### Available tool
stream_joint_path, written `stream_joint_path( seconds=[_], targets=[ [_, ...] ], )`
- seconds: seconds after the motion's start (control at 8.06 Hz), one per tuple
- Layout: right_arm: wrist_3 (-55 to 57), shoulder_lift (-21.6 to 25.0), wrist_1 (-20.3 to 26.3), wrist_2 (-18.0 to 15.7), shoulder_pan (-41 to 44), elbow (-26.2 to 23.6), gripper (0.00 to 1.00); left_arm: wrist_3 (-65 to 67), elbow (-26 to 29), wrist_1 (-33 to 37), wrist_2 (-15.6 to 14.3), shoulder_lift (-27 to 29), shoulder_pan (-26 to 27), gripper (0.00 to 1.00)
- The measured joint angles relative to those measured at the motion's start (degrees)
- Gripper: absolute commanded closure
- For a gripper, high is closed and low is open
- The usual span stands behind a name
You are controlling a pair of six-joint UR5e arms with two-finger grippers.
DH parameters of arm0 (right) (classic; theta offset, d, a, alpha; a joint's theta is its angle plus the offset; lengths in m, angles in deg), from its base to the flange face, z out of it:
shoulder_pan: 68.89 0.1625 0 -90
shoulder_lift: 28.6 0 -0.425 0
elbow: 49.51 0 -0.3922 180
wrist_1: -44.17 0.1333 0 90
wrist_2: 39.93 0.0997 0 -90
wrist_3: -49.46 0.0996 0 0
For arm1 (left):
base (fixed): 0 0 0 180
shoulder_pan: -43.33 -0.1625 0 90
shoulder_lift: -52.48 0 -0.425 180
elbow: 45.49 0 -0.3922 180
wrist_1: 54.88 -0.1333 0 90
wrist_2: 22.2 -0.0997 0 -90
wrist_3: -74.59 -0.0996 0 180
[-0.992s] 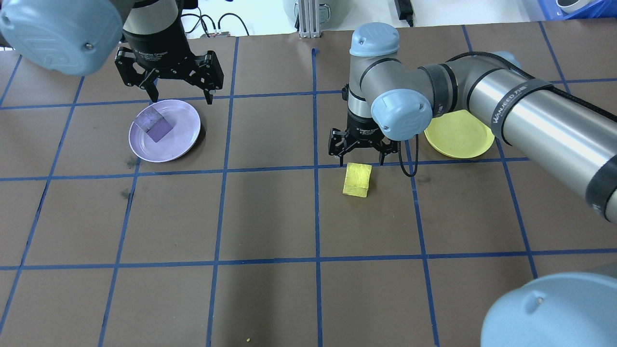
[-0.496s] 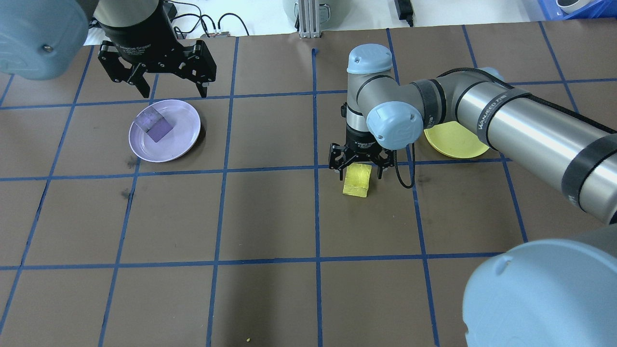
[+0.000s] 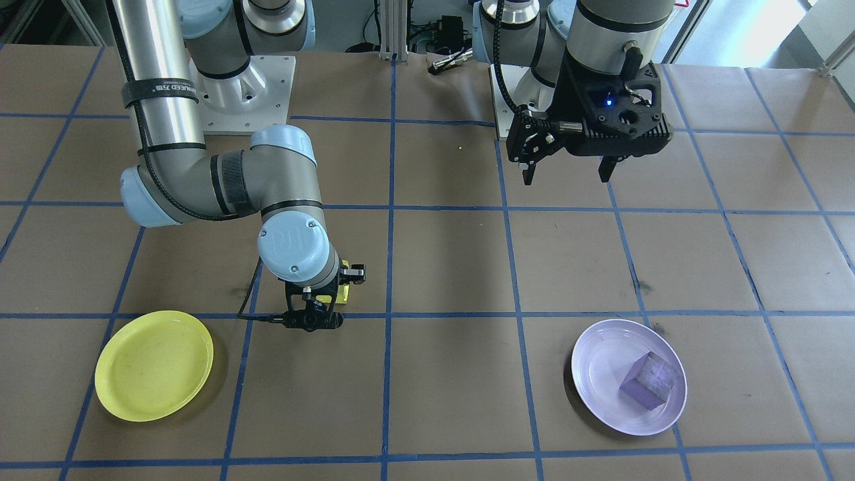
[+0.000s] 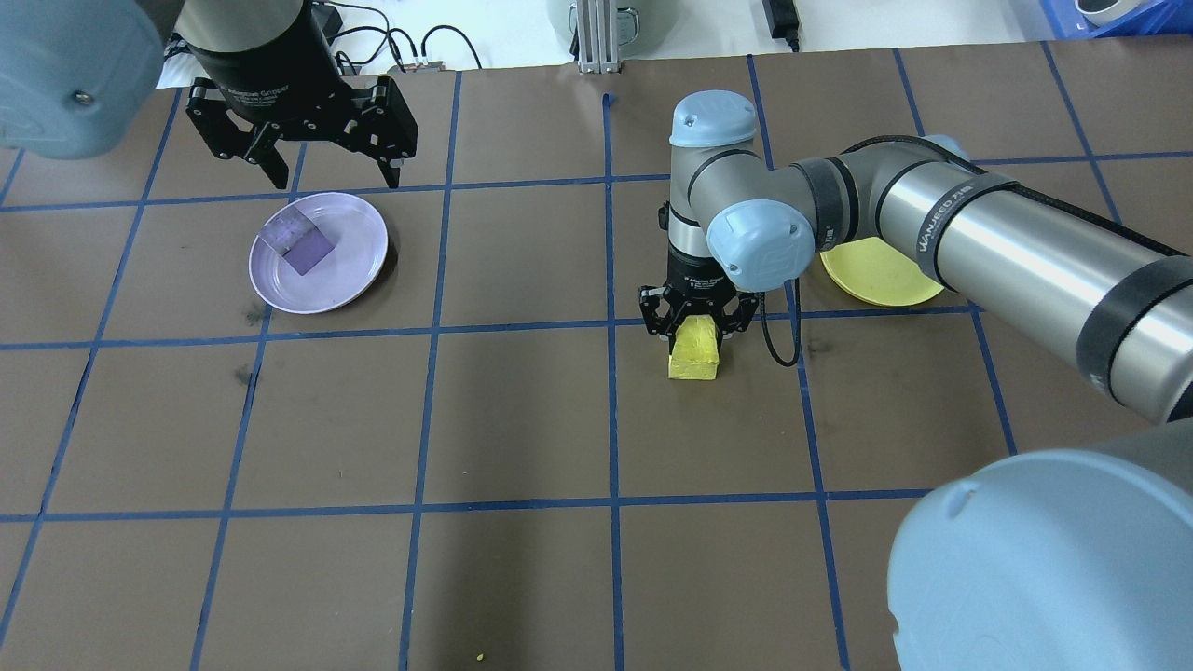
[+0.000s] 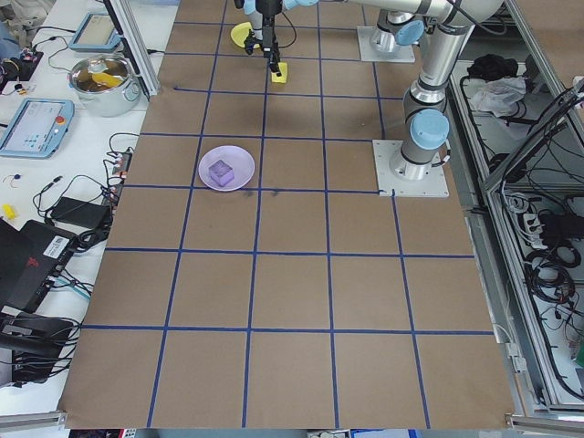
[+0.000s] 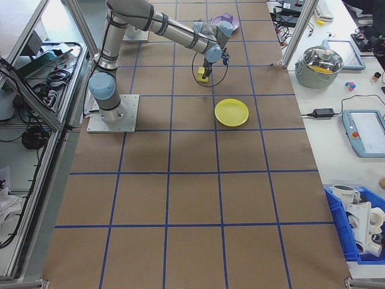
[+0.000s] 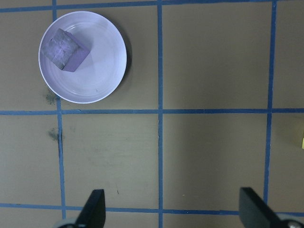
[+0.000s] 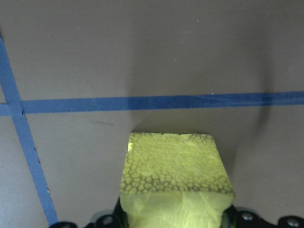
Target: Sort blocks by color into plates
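From the front-facing camera we see the right gripper [image 3: 314,319] down at the table over the yellow block [image 3: 343,294], of which only a sliver shows beside the wrist; the yellow plate [image 3: 154,365] lies near it, empty, toward the operators' side. The left gripper [image 3: 569,172] hangs high with its fingers spread and nothing between them, and the purple block [image 3: 646,382] sits inside the lavender plate [image 3: 604,354]. In the overhead view the right gripper [image 4: 696,328] straddles the yellow block [image 4: 694,350], fingers close on either side of its far end; we cannot tell from here whether they already press on it. The block rests on the brown table [image 4: 522,419] just inside a blue tape line, and the yellow plate [image 4: 881,275] is partly hidden behind the right arm. The two side views are too distant to add anything about the grasp. The left wrist camera shows its own fingertips [image 7: 93,208] wide apart above bare table, with the lavender plate [image 7: 104,71] and its block beyond. The right wrist camera has the yellow block [image 8: 175,173] filling the space between its jaws, tipped up, no longer flat on the table. We judge the purple half done and the yellow pick in hand: next comes a firm squeeze, a lift, and a short carry to the yellow plate.
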Motion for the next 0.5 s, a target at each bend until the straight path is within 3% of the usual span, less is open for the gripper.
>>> stream_joint_path(
  seconds=[0.25,0.5],
  targets=[
    [0.07,1.34,-0.13,-0.04,-0.37,0.63,1.00,-0.06,-0.13,0.02,-0.18,-0.29,-0.01,0.00],
    [-0.52,5.48,-0.16,-0.66,-3.04,2.26,1.00,-0.04,-0.10,0.03,-0.31,-0.64,-0.01,0.00]
  ],
)
